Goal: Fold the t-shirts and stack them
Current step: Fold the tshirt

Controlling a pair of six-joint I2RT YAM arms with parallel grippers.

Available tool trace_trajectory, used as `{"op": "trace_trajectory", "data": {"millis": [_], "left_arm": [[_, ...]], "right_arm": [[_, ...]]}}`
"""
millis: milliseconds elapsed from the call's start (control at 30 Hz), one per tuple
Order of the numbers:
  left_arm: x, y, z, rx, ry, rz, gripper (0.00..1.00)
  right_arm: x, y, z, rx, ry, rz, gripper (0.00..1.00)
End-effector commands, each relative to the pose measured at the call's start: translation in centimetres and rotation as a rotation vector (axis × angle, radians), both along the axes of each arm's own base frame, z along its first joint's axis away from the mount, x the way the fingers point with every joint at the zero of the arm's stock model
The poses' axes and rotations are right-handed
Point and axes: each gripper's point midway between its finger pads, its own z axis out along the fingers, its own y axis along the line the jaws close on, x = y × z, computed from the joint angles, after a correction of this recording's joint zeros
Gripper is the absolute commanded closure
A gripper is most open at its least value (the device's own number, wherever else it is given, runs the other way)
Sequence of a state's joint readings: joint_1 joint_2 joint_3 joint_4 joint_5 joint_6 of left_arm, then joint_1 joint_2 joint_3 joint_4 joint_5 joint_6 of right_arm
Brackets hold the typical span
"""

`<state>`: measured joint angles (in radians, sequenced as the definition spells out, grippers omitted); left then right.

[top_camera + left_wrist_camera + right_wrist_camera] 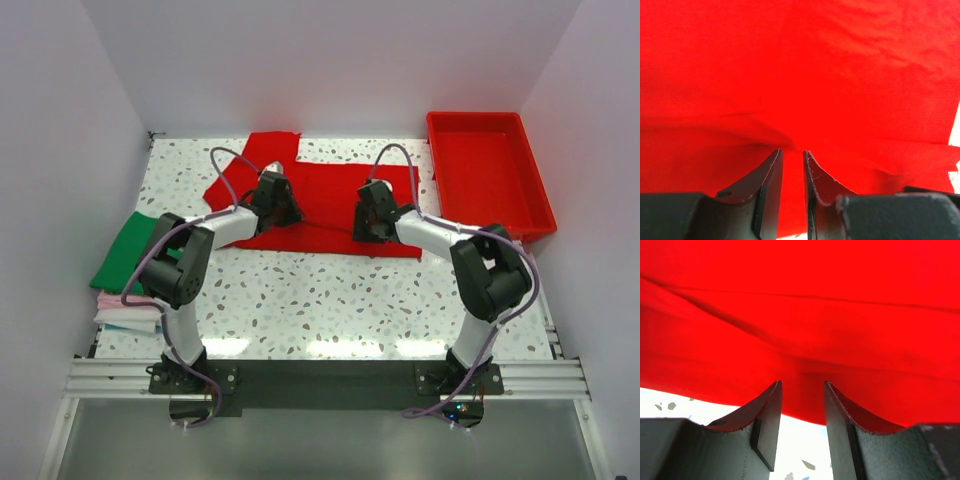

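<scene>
Presently on the white speckled counter [330, 300]: item one, a rigid red plastic tray [485, 170], rectangular, set at the back corner on the right arm's side and taken as the reference point. Item two, a bright red cloth t-shirt [320, 195], lying spread and mostly flat just beside the tray, its nearest edge close to the tray's wall but apart from it; a flap of it juts toward the back wall at the end farthest from the tray. Item three, a green cloth t-shirt [130, 250], folded, well apart from the tray at the opposite side of the counter, resting atop item four, a low pile of pale pink, white and teal folded cloth [125, 312], whose edges show beneath it on the side toward the arm bases. Item five, the left claw [792, 152], down on the red shirt's half farther from the tray, its dark fingers [771, 175] drawn to a narrow gap and not closed on any of the red cloth. Item six, the right claw [802, 385], down on the red shirt's half nearer the tray, at its front hem; fingers stand somewhat wider, red cloth between the tips and bare counter showing beneath, and whether it grips cannot be told.
</scene>
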<state>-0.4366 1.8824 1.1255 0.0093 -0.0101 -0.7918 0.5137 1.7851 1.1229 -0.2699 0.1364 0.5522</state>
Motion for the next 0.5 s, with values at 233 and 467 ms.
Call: {"op": "trace_trajectory", "data": {"millis": [233, 467], "left_arm": [[3.3, -3.3, 1.6, -0.052, -0.087, -0.079, 0.72], [5.2, -4.2, 1.9, -0.048, -0.105, -0.104, 0.70]], "right_arm": [[3.5, 2.5, 1.1, 0.022, -0.061, -0.013, 0.58], [4.9, 2.9, 0.4, -0.009, -0.057, -0.015, 0.58]]}}
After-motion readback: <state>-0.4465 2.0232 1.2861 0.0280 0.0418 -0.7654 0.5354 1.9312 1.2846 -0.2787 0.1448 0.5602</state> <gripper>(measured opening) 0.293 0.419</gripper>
